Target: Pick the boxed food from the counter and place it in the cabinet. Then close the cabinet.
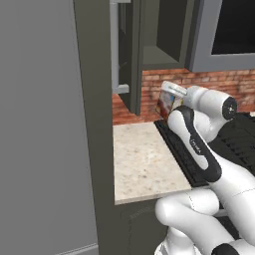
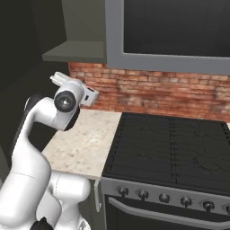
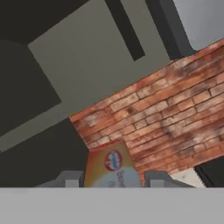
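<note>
**Box in hand, cabinet above**

We have the hand (image 3: 112, 180) clamped on the box (image 3: 112, 165), lifted off the table (image 1: 144, 159) near its back edge, in front of the brick wall (image 3: 175, 109). The cabinet (image 1: 149, 35) stands open above and to our left. We should raise the box until it clears the shelf lip, keep it level, push it well inside, and only then let go, minding the open door (image 1: 130, 55) beside our path.
</note>
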You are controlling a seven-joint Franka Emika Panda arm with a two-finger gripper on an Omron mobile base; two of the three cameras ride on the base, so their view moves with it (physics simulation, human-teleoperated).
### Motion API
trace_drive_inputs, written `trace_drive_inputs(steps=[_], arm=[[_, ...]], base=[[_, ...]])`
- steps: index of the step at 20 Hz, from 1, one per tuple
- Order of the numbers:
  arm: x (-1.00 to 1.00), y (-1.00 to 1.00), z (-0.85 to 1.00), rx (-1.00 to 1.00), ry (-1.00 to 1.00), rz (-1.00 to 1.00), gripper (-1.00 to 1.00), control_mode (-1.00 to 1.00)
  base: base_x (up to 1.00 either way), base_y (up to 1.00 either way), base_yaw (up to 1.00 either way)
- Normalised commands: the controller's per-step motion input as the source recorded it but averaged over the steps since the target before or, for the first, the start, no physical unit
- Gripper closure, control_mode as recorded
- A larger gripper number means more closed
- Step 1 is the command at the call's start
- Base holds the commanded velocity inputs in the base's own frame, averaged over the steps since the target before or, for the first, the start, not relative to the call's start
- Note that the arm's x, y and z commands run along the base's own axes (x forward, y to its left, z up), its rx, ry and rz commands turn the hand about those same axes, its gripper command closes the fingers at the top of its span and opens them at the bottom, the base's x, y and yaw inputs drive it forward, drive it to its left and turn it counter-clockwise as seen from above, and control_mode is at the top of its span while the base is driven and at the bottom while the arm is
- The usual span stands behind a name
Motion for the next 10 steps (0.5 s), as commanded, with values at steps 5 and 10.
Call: trace_drive_inputs(steps=[5,10], arm=[[-0.40,0.04,0.88,-0.16,-0.09,0.00,1.00,-1.00],[-0.29,0.01,0.92,-0.11,-0.01,0.00,1.00,-1.00]], base=[[0.00,0.00,0.00],[0.00,0.00,0.00]])
